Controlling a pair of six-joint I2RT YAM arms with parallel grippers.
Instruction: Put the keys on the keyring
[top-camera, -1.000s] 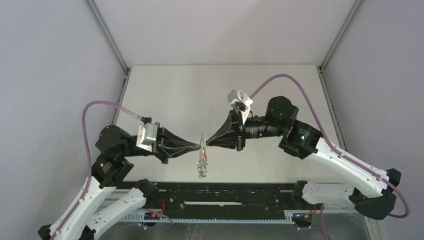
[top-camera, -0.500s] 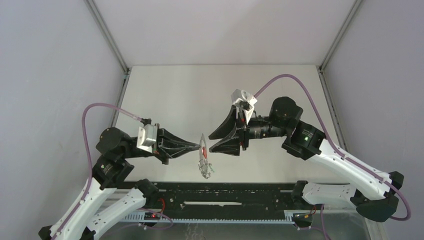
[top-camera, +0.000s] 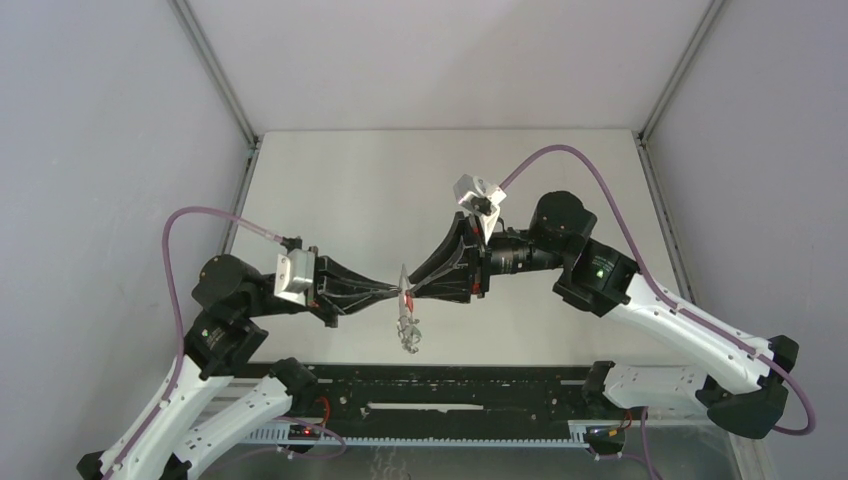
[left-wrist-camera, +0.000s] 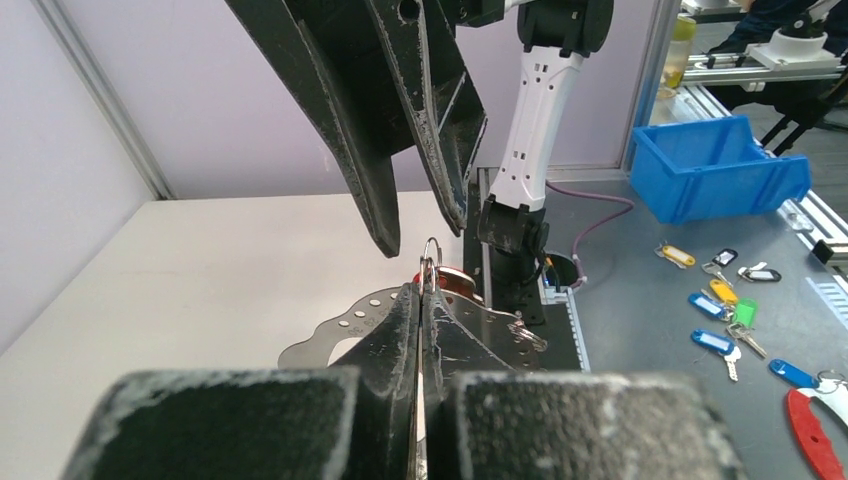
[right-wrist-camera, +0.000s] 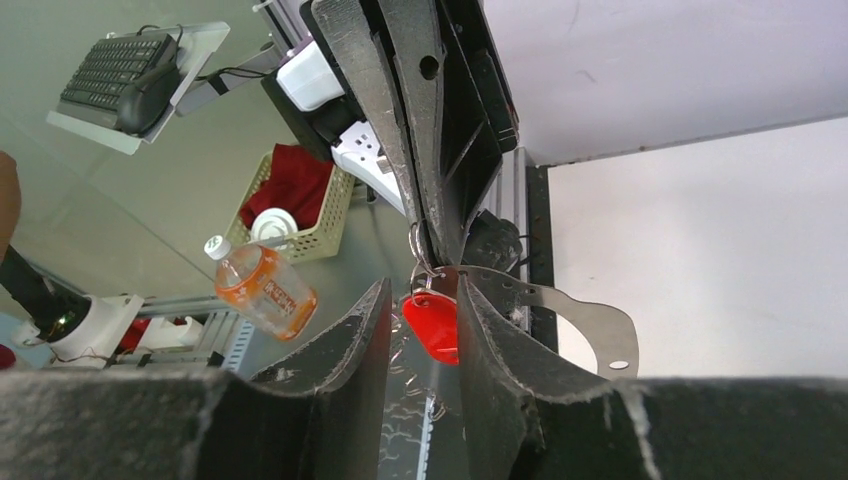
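Observation:
My left gripper (top-camera: 400, 291) is shut on the small metal ring of the keyring (left-wrist-camera: 430, 262), held above the table in the left wrist view (left-wrist-camera: 421, 290). The keyring's limp silver part (top-camera: 408, 335) hangs below the fingers. The red-headed key (right-wrist-camera: 435, 325) hangs from the ring (right-wrist-camera: 420, 250), and a sliver of it shows behind my left fingers (left-wrist-camera: 455, 280). My right gripper (right-wrist-camera: 423, 282) is open, its two fingers either side of the red head, close to the right one. It meets the left gripper tip to tip (top-camera: 411, 290). I cannot make out the green-headed key.
A thin metal plate with small holes (left-wrist-camera: 330, 325) hangs behind the ring, also in the right wrist view (right-wrist-camera: 600, 330). A black rail (top-camera: 450, 385) runs along the table's near edge. Off the table are a blue bin (left-wrist-camera: 715, 165) and loose key tags (left-wrist-camera: 725, 310).
The right gripper, shut at the ring a second ago, opened wide and drew back. It has now come forward again with its fingers round the red key. The left gripper stayed put.

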